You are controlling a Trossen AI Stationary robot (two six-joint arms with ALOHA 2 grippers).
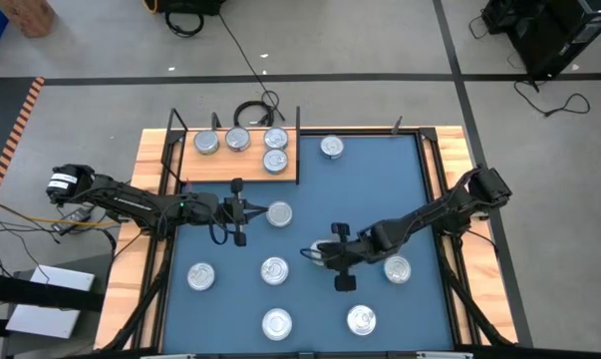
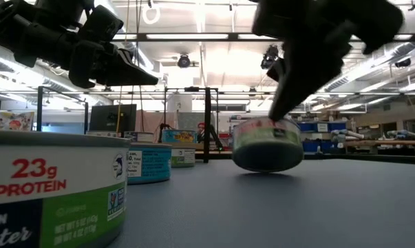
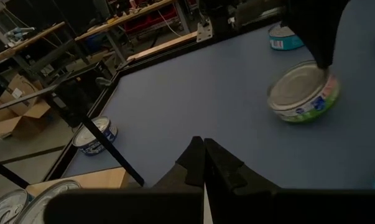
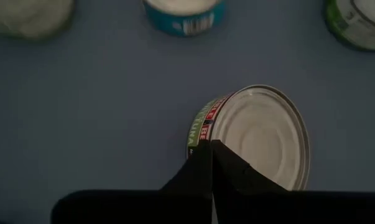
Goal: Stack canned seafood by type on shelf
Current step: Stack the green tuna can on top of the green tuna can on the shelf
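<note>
The right gripper (image 1: 327, 255) reaches low across the mat (image 1: 420, 199) — fingers shut, pressed against a tilted tin (image 3: 303, 91), not gripping. The left gripper (image 1: 242, 211) hovers shut beside another tin (image 1: 279, 213); shelf (image 1: 230, 168) behind.

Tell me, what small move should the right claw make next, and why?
Probably open the right claw and re-centre it over the tin. Its fingers are shut together at the tin's rim, not around its sides, and the tin sits tilted on the blue mat. The left claw, shut, waits near the shelf.
</note>
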